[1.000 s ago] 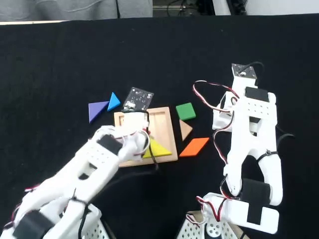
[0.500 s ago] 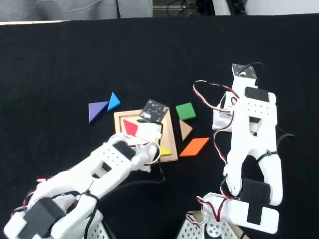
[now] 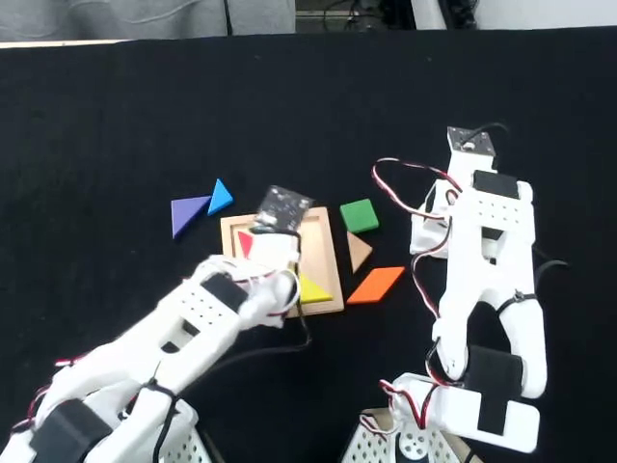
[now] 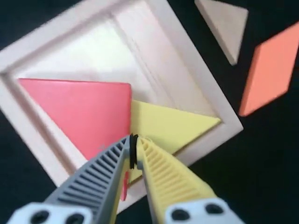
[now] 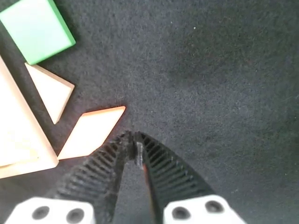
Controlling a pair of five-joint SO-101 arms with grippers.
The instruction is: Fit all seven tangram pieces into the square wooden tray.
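The square wooden tray [image 3: 324, 253] lies at mid-table under my left arm [image 3: 222, 299]. It holds a red triangle [image 4: 88, 112] and a yellow triangle [image 4: 173, 128], edge to edge. My left gripper [image 4: 133, 140] is shut with nothing in it, its tips over the seam between those two pieces. Outside the tray lie a green square [image 3: 359, 215], a tan triangle [image 3: 359, 251] and an orange parallelogram [image 3: 376, 284] on one side, and a purple triangle [image 3: 187, 212] and a blue triangle [image 3: 221, 197] on the other. My right gripper [image 5: 137, 140] is shut and empty, just above the cloth beside the orange parallelogram [image 5: 91, 130].
Black cloth covers the whole table. The right arm [image 3: 487, 260] stands to the right of the loose pieces. The far half of the tray floor [image 4: 103, 51] is bare wood.
My left arm moved a little to the right over the tray, then came back a little to the left. The red triangle in the tray has come into sight. The right arm has not moved.
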